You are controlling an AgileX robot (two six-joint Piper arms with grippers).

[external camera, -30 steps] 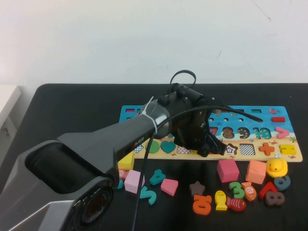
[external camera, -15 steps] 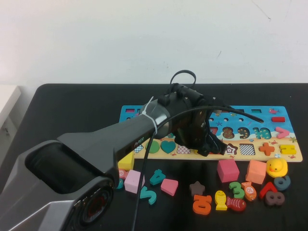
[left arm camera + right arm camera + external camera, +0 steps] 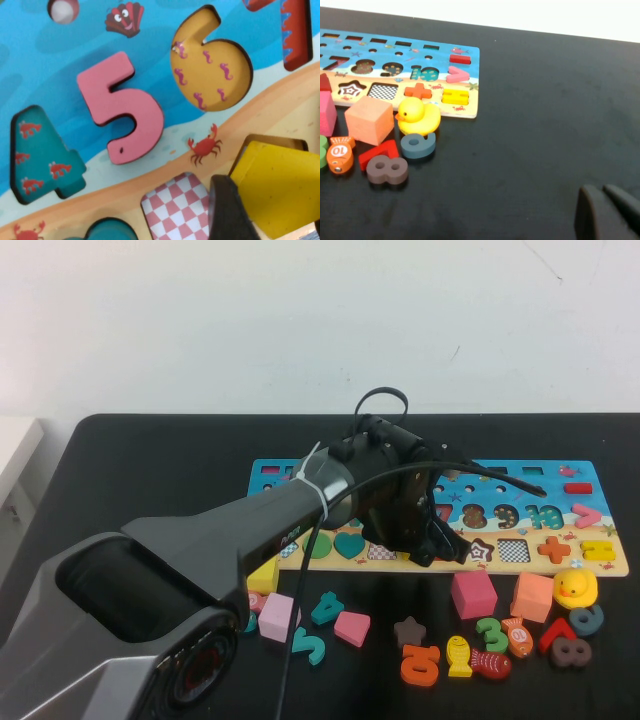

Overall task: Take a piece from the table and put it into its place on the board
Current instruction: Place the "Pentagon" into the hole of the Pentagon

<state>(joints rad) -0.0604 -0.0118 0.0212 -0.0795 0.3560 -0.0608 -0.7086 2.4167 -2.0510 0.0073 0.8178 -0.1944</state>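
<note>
The yellow pentagon [image 3: 280, 192] sits tilted at its cut-out in the sandy lower band of the board [image 3: 600, 562], one edge raised above the rim of the opening rather than flush. It lies just beside the checked square cut-out [image 3: 177, 207] and below the empty number 6 cut-out [image 3: 212, 62]. One dark fingertip [image 3: 227, 210] of the left gripper [image 3: 440, 543] touches the pentagon's side; the opposite finger is out of the wrist view, so whether the pincer is clamped on the pentagon or apart cannot be told. From above, the left gripper hangs low over the middle of the board, hiding the pentagon.

On the board near the pentagon, a pink 5 [image 3: 120, 110] sits in place.

The right gripper [image 3: 607, 212] rests low over bare table [image 3: 545, 100], well apart from the board's right end, its fingers together. Near that end of the board stand a yellow duck [image 3: 419, 116] and a salmon cube [image 3: 369, 120].
</note>
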